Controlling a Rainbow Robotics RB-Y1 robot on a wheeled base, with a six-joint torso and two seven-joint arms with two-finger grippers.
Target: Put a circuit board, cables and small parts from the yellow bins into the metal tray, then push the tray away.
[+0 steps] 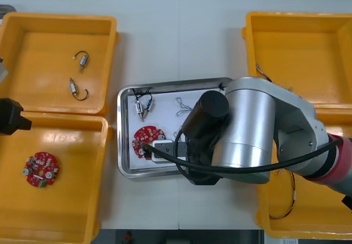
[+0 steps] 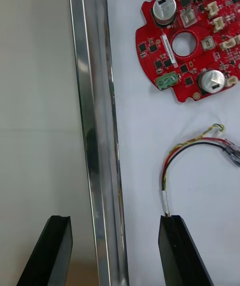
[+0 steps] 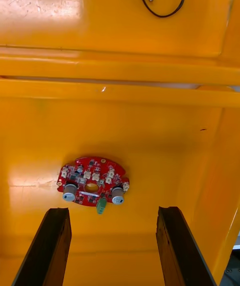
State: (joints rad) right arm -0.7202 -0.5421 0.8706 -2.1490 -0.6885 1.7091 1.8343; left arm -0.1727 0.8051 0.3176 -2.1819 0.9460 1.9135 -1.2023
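From the front, the right arm (image 1: 247, 128) reaches across the metal tray (image 1: 125, 167) at the middle of the desk (image 1: 181, 35), covering its right half. A red circuit board (image 1: 147, 141) lies in the tray's near left part.

At the right wrist, the right pincer (image 2: 115, 253) stands open astride the tray's rim. One finger is outside over the desk. The other is inside, its tip at the end of a red and yellow cable (image 2: 192, 148), and the board lies just beyond that cable.

At the left wrist, the left pincer (image 3: 112, 246) hangs open above the near left yellow bin (image 3: 175, 140). A second board (image 3: 92, 182) lies ahead between its fingers, untouched.
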